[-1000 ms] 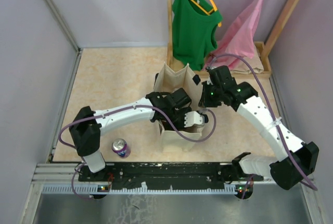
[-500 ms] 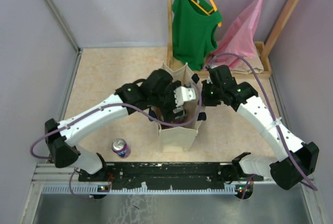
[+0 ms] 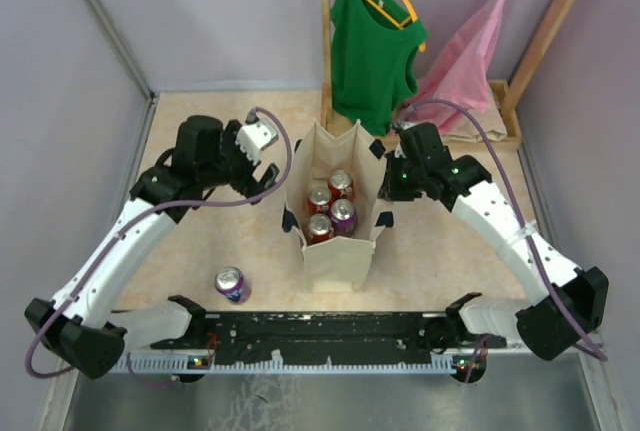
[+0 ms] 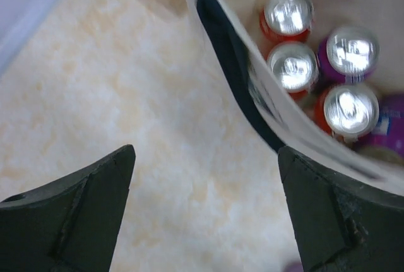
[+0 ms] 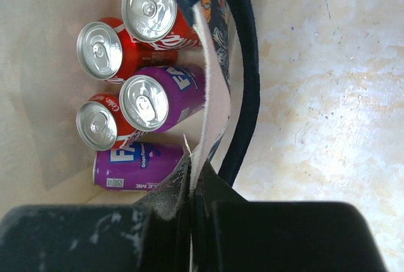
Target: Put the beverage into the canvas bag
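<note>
The beige canvas bag [image 3: 340,251] stands upright at the table's middle with several cans [image 3: 331,208] inside, red and purple. In the right wrist view one purple can [image 5: 136,165] lies flat on the bag's floor beside the upright ones. A purple beverage can [image 3: 232,284] stands alone on the table, front-left of the bag. My left gripper [image 3: 262,173] hovers open and holds nothing, left of the bag's rim [image 4: 303,139]; in its own view the gripper [image 4: 205,152] frames bare tabletop. My right gripper [image 3: 388,179] is shut on the bag's right wall [image 5: 211,114], next to a navy handle [image 5: 246,82].
A wooden rack [image 3: 325,41] at the back holds a green tank top [image 3: 372,51] and a pink garment [image 3: 460,61]. Purple-grey walls close in the left and right sides. A black rail [image 3: 330,329] runs along the near edge.
My left arm has pulled out of the bag and swung back to the left, its jaws opening wider. The cans inside now show. The right gripper has kept its pinch on the rim.
</note>
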